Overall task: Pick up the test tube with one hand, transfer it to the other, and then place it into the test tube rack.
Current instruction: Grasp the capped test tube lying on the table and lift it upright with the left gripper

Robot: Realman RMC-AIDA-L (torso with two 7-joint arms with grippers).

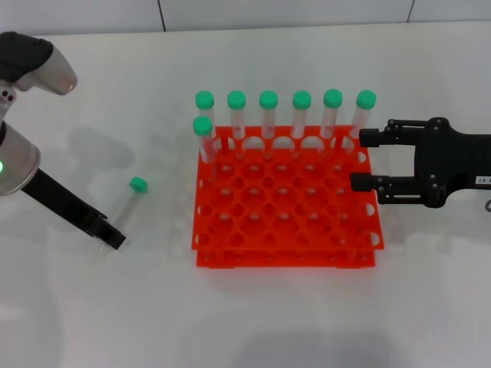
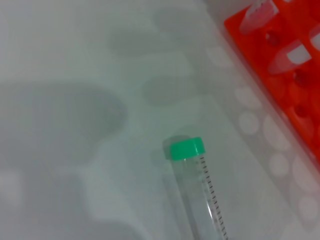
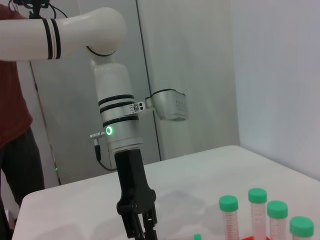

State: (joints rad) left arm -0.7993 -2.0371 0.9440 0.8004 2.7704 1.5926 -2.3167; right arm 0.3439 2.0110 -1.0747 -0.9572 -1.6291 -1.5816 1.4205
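Note:
The test tube [image 1: 127,203] is a clear tube with a green cap. It lies on the white table left of the orange-red test tube rack [image 1: 284,247]. It is low in the left wrist view [image 2: 197,195], cap toward the rack [image 2: 295,75]. My left gripper [image 1: 110,236], without a label, is low at the tube's bottom end. It also shows in the right wrist view [image 3: 140,227]. My right gripper [image 1: 365,160], with a white label, is open and empty at the rack's right edge. Its far finger is next to the back-right tube.
Several green-capped tubes [image 1: 268,115] stand in the rack's back row, and one more [image 1: 204,138] stands just in front at the left. Their caps show in the right wrist view [image 3: 257,196]. A person in a red shirt [image 3: 11,100] stands behind the table.

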